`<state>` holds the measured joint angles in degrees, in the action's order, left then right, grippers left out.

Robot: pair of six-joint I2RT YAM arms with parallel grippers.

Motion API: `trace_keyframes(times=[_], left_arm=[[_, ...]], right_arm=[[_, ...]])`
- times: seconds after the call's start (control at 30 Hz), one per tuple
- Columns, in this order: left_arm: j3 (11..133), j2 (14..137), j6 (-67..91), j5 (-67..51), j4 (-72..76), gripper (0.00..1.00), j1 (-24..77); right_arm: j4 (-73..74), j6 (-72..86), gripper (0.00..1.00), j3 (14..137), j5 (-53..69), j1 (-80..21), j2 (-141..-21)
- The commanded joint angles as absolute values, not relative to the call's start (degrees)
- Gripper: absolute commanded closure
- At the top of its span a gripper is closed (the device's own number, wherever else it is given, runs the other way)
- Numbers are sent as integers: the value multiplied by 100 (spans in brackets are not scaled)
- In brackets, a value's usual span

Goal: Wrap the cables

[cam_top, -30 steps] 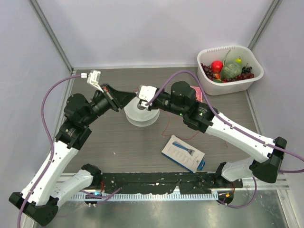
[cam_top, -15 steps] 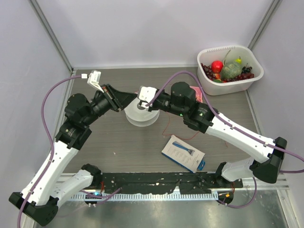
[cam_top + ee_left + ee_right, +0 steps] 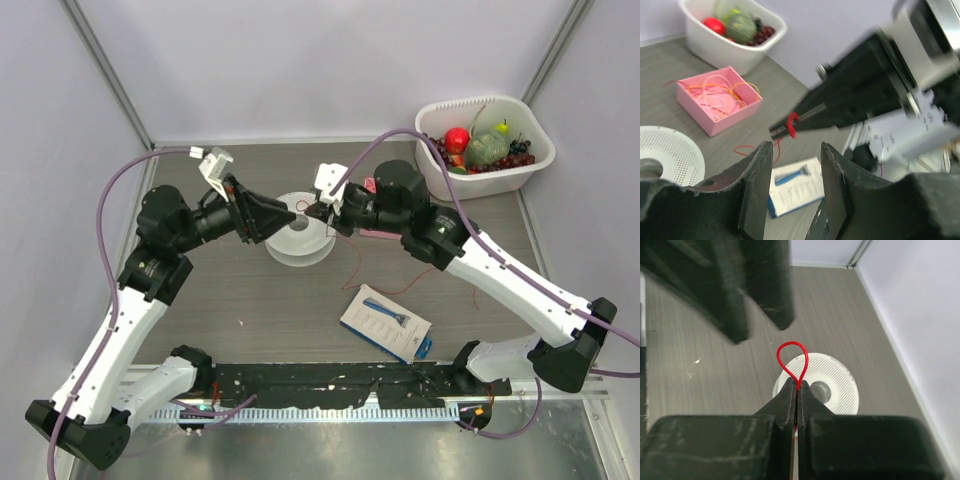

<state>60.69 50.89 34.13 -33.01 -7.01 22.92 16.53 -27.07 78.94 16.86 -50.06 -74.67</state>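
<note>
The right pincer (image 3: 796, 386) is pressed together on the red wire (image 3: 791, 343). It pinches the strand so that a small teardrop loop stands up just past the fingertips, at the middle of the right wrist view. Held this way, the hair-fine wire is presented as a stiff little eye instead of a limp strand, which looks meant to make it easy to catch.

In the top view the pinch sits at centre frame, just above the white perforated spool (image 3: 295, 250). From there the rest of the wire trails slack toward the lower right across the worktop (image 3: 250, 290), ending near the packaged razor (image 3: 385, 322). That slack suggests most of the winding is not yet done.

The left pincer (image 3: 796, 155) faces the loop from the left, its fingers spread with nothing between them. In the left wrist view the loop shows just above the gap. This reads as one arm keeping the wire while the other is free to reposition or take it.

A pink box (image 3: 725, 122) at that view's upper left holds more tangled fine wire. The fruit basin (image 3: 485, 183) stands well apart at upper right.
</note>
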Motion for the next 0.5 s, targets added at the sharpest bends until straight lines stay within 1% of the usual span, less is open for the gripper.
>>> trace_keyframes(times=[0.0,0.1,0.2,0.27,0.47], left_arm=[[6390,5221,1585,-5422,-983,55,2303],[6232,5116,1232,-5528,-880,58,2285],[6082,5019,767,-5572,-756,59,2303],[6091,5010,179,-5616,-913,59,2294],[6170,5063,-1386,-6318,-1484,59,2294]], right_arm=[[2082,-1820,99,8306,2741,-4676,-7409],[2363,-1785,99,8306,3250,-4650,-7392],[2566,-1644,99,8323,3786,-4658,-7409],[2672,-1451,99,8323,4059,-4658,-7427],[2795,-1056,99,8341,4596,-4658,-7497]])
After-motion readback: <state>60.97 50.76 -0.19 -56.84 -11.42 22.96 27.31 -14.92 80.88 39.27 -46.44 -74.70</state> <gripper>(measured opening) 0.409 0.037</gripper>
